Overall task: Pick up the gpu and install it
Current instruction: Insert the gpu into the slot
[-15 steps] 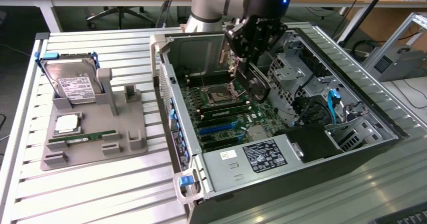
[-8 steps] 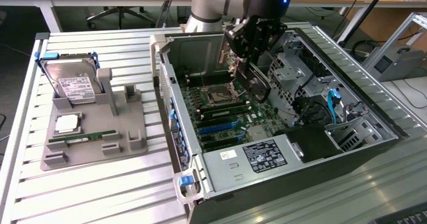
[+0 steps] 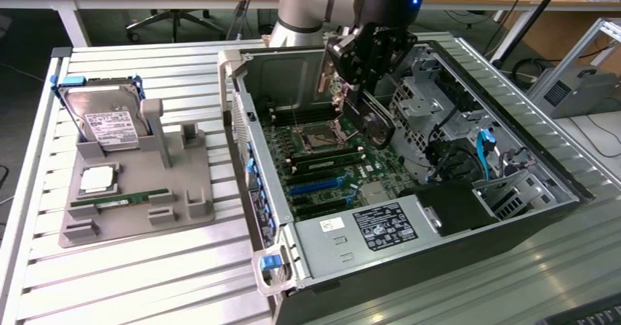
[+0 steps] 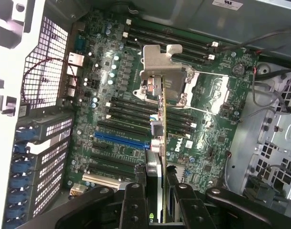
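Note:
My gripper (image 3: 363, 63) hangs inside the open computer case (image 3: 254, 194), shut on the gpu (image 3: 374, 127). The card hangs below the fingers with its black cooler facing the exterior view's front left, above the motherboard (image 3: 325, 171). In the wrist view the gpu (image 4: 160, 102) shows edge-on, a thin green board with its silver end bracket (image 4: 160, 58) at the far end. The black fingers (image 4: 134, 198) clamp it on both sides, and my gripper (image 4: 157, 193) is closed around its near end. The card hovers over the board near the CPU socket (image 4: 183, 86) and the blue slot (image 4: 120, 137), not touching them.
A grey fixture (image 3: 179, 194) on the slatted table at the exterior view's left holds a hard drive (image 3: 109, 121), a CPU (image 3: 97, 179) and a green RAM stick (image 3: 121, 199). Drive cages and cables (image 3: 456, 150) crowd the case at the exterior view's right. Blue card-slot latches (image 4: 22, 186) line one case wall.

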Robot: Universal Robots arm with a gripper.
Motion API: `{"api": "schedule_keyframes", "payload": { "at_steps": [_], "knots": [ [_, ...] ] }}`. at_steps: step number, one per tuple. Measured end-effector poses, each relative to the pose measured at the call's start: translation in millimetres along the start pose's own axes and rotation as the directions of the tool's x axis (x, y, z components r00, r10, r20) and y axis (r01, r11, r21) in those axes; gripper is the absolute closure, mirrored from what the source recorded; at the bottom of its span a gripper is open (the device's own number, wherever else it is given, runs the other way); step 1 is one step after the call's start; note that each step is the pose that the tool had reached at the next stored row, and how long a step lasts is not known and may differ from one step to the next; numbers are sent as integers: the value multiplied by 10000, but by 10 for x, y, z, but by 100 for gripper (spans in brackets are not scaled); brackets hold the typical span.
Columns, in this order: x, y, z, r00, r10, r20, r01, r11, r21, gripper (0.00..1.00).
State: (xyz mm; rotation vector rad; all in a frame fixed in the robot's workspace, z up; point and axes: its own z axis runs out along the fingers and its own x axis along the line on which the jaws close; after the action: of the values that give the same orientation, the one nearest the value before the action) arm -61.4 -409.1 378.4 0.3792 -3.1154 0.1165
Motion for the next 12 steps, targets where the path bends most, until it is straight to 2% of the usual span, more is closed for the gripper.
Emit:
{"api": "schedule_keyframes", "payload": {
  "at_steps": [12],
  "knots": [
    [0,0,0,9996,-285,15,285,9996,25,73]
  ]
}}
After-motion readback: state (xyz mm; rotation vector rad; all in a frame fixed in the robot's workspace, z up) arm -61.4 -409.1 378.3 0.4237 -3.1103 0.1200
